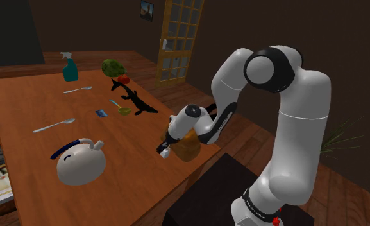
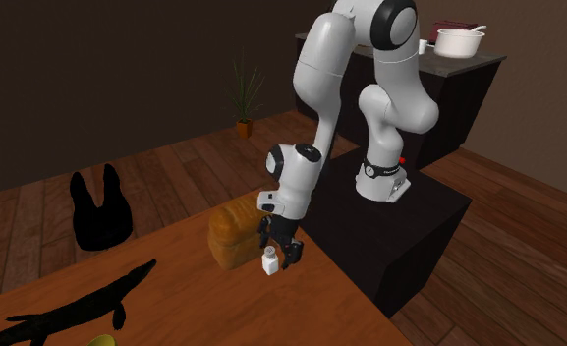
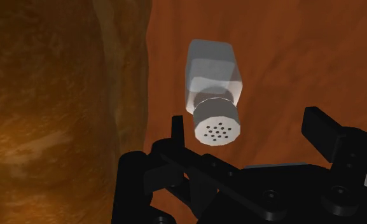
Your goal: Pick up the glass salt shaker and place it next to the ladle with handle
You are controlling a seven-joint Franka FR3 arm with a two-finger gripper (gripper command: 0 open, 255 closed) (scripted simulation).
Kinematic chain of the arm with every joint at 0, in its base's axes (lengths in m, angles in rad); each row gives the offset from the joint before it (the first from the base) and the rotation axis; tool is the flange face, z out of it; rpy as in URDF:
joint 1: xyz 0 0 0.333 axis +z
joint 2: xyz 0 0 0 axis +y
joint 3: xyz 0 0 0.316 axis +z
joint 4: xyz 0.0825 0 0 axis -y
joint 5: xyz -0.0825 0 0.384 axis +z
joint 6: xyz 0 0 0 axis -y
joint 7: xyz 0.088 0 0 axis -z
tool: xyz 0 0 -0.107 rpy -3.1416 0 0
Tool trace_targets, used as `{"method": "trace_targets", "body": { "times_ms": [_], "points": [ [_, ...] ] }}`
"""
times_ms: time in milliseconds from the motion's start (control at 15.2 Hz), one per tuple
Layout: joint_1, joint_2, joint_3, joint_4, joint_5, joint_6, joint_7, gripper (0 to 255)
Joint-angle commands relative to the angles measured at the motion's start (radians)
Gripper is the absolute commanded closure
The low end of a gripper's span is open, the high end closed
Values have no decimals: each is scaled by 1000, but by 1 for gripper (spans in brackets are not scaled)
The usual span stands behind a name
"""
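Note:
The salt shaker is clear-bodied with a white perforated cap and stands upright on the wooden table, close to a brown bread loaf. My gripper hangs just above it, open. The shaker's cap sits between the two black fingers, nearer one of them, and neither touches it. In the second exterior view the shaker shows right under the gripper. In the shoulder view the gripper is near the table's right edge, in front of the loaf. A small yellow-bowled ladle lies farther up the table.
A white kettle stands at the shoulder view's lower left. Two metal spoons, a blue card, a black crocodile figure and a teal spray bottle lie beyond. The dark stand adjoins the table edge.

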Motion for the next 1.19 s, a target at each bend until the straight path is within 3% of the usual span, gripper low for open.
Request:
{"method": "trace_targets", "body": {
  "times_ms": [0,396,462,1056,1122],
  "points": [
    [73,36,-73,17,-50,-48,79,0],
    [63,35,-63,18,-55,-52,82,0],
    [63,33,-63,17,-55,-52,81,255],
    [63,35,-63,18,-55,-52,82,255],
    [41,14,-40,-2,0,-64,20,255]
  ]
}}
